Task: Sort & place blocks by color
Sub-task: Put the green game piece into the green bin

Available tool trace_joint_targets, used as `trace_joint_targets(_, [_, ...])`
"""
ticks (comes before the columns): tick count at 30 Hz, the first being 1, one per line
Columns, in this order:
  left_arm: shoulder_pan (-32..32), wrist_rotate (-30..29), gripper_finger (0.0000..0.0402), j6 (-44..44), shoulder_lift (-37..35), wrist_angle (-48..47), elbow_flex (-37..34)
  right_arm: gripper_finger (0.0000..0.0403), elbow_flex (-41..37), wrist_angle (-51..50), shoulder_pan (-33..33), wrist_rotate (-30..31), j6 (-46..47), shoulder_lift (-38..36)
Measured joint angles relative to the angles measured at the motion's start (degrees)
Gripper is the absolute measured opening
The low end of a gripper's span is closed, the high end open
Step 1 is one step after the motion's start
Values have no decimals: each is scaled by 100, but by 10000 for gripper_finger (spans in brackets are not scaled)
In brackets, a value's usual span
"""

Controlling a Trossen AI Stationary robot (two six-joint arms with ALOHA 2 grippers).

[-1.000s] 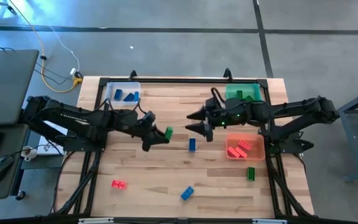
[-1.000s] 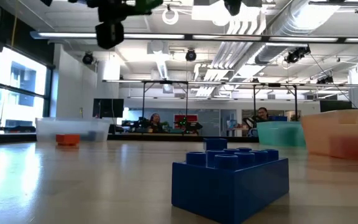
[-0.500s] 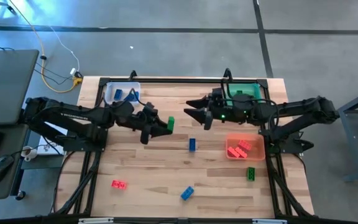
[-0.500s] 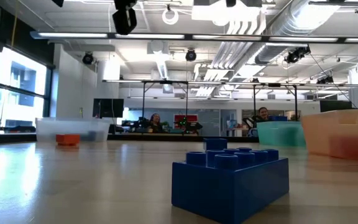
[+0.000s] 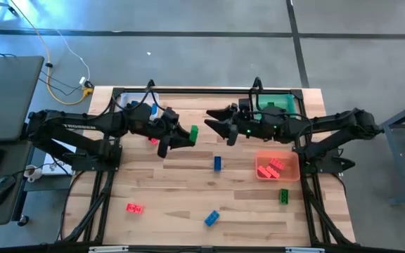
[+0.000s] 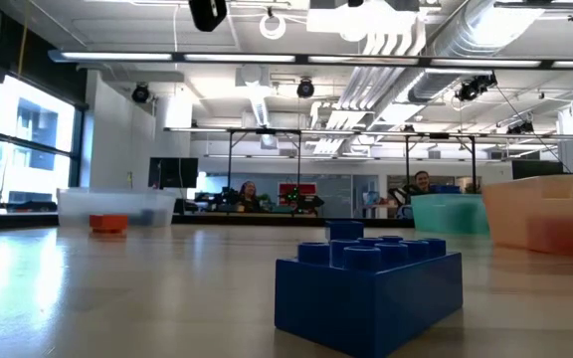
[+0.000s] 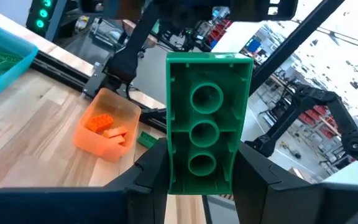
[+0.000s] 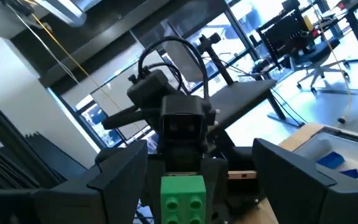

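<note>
Your worktop point(image 5: 174, 190) carries three bins along the far and right side: clear bin point(image 5: 128, 102) at far left with blue blocks in it, green bin point(image 5: 284, 102) at far right, orange bin point(image 5: 290, 171) just in front of it holding red-orange blocks point(image 5: 271, 169). Your left gripper point(image 5: 181, 136) is raised mid-worktop, clamped on a green block point(image 7: 207, 121), studs facing away from the wrist camera. Your right gripper point(image 5: 216, 123) faces it from close by, fingers spread wide, holding nothing. Loose on the worktop: blue block point(image 5: 217, 163) at centre, another blue block point(image 5: 211, 218) near the front edge, red block point(image 5: 134, 208) front left, second green block point(image 5: 284, 195) in front of the orange bin.
</note>
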Motion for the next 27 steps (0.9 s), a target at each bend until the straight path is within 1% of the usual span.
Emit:
trace_joint_targets(5, [4,132,104,2,50,-47,6,278,0,70,17,-137,62,194])
trace_joint_targets(9, [2,139,104,2,149,-167,6,278,0,263,22,-503,63,428])
trace_joint_targets(13, [-4,230,104,38,202,-244,6,278,0,266,66,-436,65,594])
trace_joint_targets(20, [-4,251,104,135,205,-260,8,278,0,277,109,-513,58,821])
trace_joint_targets(24, [-2,249,104,144,205,-314,8,278,0,278,109,-740,61,887])
trace_joint_targets(27, [-2,250,111,145,205,-344,8,277,0,282,128,-740,62,930])
